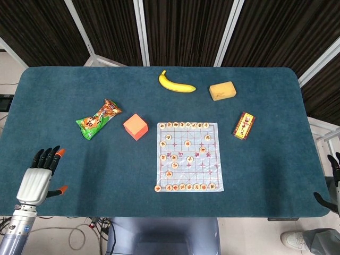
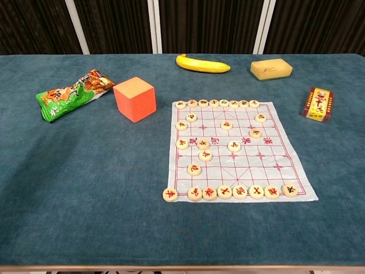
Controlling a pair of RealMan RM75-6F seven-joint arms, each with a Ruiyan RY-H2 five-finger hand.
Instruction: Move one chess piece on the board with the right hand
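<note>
A white chess board sheet [image 1: 208, 169] [image 2: 274, 162] lies on the blue table, right of centre. Round wooden chess pieces [image 1: 174, 165] [image 2: 194, 169] line its far and near edges, and several stand scattered in between. Only the dark fingers and thumb of my right hand [image 1: 333, 183] show, at the right edge of the head view, off the table's near right corner and far from the board. They are apart and hold nothing. My left hand [image 1: 38, 178] hovers over the near left corner with its fingers spread and empty. The chest view shows neither hand.
A banana [image 1: 176, 83] [image 2: 202, 64] and a yellow sponge [image 1: 222, 90] [image 2: 271, 69] lie beyond the board. An orange cube [image 1: 135, 126] [image 2: 134, 99] and a snack bag [image 1: 99, 118] [image 2: 71, 94] sit to its left. A small card box [image 1: 244, 126] [image 2: 318, 104] lies to its right.
</note>
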